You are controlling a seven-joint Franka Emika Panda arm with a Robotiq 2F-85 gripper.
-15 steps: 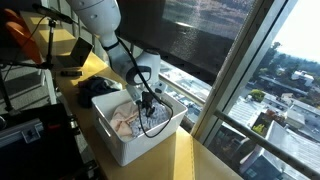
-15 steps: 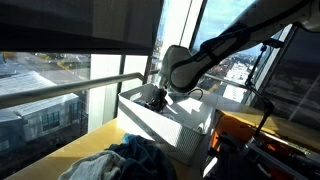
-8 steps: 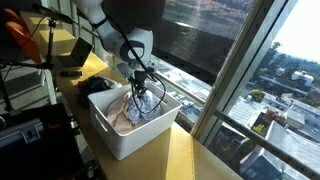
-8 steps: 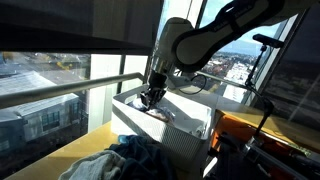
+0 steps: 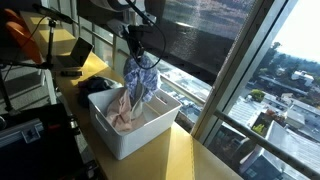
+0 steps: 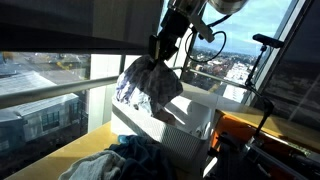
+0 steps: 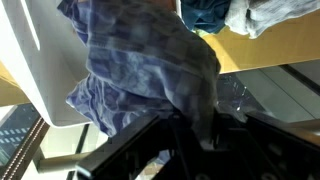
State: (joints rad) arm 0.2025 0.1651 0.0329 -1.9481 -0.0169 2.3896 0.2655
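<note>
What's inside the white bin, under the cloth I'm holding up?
A pale pinkish garment lies in the white bin, below the blue checked cloth hanging from the pincer. The bin floor beneath that garment is covered.

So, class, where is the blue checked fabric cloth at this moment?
In an exterior view the blue checked cloth hangs from the gripper, lifted just above the white plastic bin, beside the window.

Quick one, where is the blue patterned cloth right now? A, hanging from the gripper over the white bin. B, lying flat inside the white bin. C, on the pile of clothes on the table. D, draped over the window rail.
A: the blue patterned cloth hangs bunched from the gripper over the white bin, where a pink cloth lies.
</note>
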